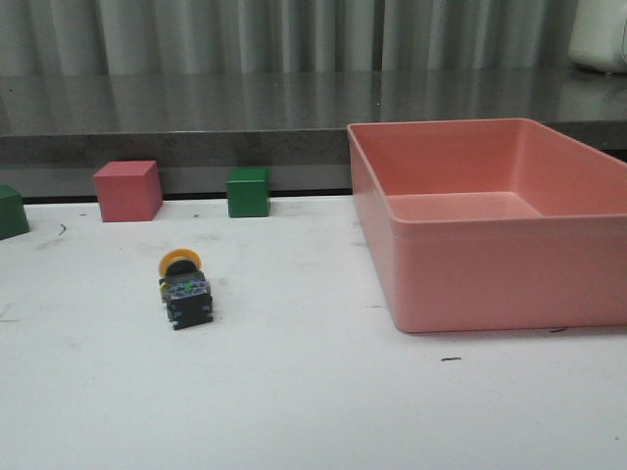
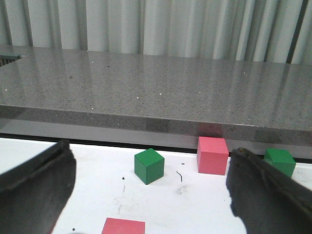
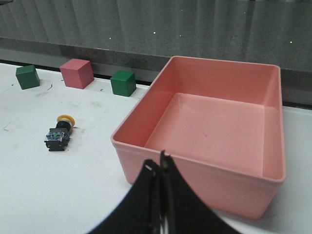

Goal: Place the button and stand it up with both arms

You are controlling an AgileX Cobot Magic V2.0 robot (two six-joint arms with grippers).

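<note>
You are working over a white table (image 1: 313, 411) that is showing scuffs and small dark pen-like marks. Along its far edge a grey speckled stone counter (image 2: 156, 87) is running across the room, glossy enough to be reflecting the pale pleated curtain (image 2: 161, 24) hanging behind it.

The button (image 1: 183, 286) is lying on its side on the bare table, not standing. Its yellow mushroom cap is pointing away toward the counter, the black collar is sitting behind the cap, and the black blocky base is facing you. From your right gripper (image 3: 160, 168) it is lying well off to the left and ahead, apart from the pink bin (image 3: 273, 122). It is not showing in the left wrist view.

Your right gripper's black fingers are pressing together with no gap and nothing between them, hovering just in front of the bin's near wall. Your left gripper (image 2: 151, 195) is spread wide, its two dark curved fingers (image 2: 34, 190) sitting at either edge of the view with nothing held.

The bin is a smooth, matte plastic rectangle with rounded corners and a rolled rim. Beyond the left gripper a green cube (image 2: 148, 165), a pink cube (image 2: 212, 155) and a second green cube (image 2: 279, 162) are sitting in a loose row near the counter, and another pink block (image 2: 124, 226) is lying just ahead of the open fingers. The cubes are looking matte and sharp-edged.
</note>
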